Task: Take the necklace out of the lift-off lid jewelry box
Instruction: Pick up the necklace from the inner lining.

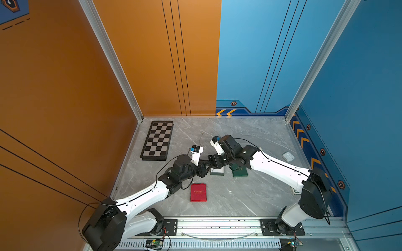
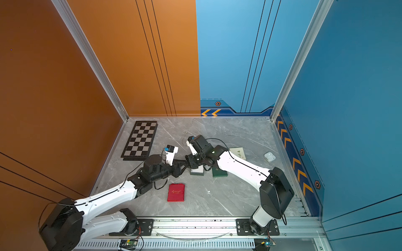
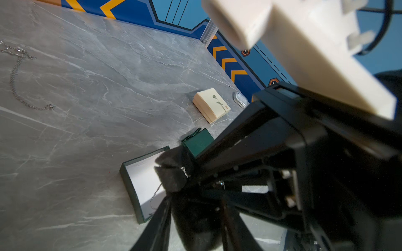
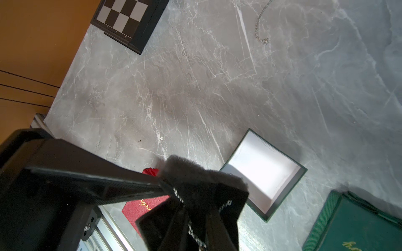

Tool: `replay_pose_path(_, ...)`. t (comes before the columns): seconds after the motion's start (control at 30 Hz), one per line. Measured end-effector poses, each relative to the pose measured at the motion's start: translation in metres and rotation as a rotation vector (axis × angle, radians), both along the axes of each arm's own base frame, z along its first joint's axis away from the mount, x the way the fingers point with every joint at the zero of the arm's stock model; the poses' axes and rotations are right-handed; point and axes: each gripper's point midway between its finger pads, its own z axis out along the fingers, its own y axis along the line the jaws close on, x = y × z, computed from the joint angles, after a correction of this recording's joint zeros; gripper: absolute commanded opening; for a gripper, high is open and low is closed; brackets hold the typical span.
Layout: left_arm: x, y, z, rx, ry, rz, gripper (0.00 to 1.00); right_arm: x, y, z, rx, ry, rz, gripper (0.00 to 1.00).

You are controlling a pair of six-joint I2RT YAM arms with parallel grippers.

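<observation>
Bench (image 1: 250, 195): grey marble, open box base (image 4: 263, 173) near the middle
Necklace (image 3: 185, 171): hangs straight down, tail by the base rim
Right hand (image 3: 159, 167): pinched narrow on its top end
Left hand (image 2: 185, 164): nearer the tail, fingers flanking it, grip unclear

Left hand (image 4: 193, 215) tip-to-tip with right hand (image 3: 167, 169)

Bench (image 1: 250, 195) front-right wide open, back-ctr too. Chessboard (image 1: 157, 140) blocks back-left corner. Red box (image 1: 198, 192) sits front-ctr. Open box (image 1: 217, 172) & green lid (image 1: 239, 173) close together, tight gap. Cream box (image 2: 238, 153) & earbud case (image 1: 288, 156) near right wall. Loose chain (image 3: 49, 107) flat, no barrier.
</observation>
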Motion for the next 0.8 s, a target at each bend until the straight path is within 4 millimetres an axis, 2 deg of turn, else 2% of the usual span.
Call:
replay_pose_path(0.17, -0.0002, 0.0017, -0.0015, -0.004, 0.003, 0.004, 0.48, 0.0035, 0.0007, 0.0055, 0.020, -0.014, -0.007, 0.15)
replay_pose_path(0.23, -0.0001, 0.0015, -0.0008, -0.006, 0.001, 0.004, 0.45, 0.0047, 0.0006, 0.0062, 0.024, -0.017, -0.009, 0.15)
replay_pose_path(0.43, -0.0024, -0.0007, 0.0005, -0.015, 0.003, -0.013, 0.21, 0.0049, 0.0029, 0.0069, 0.044, -0.012, -0.009, 0.15)
replay_pose_path(0.53, -0.0029, -0.0007, -0.0003, -0.015, 0.008, -0.016, 0.01, 0.0031, 0.0043, 0.0061, 0.054, 0.001, -0.006, 0.15)
replay_pose_path(0.8, -0.0039, 0.0024, -0.0053, -0.006, 0.016, -0.011, 0.00, 0.0015, 0.0059, 0.0005, 0.086, 0.027, -0.005, 0.16)
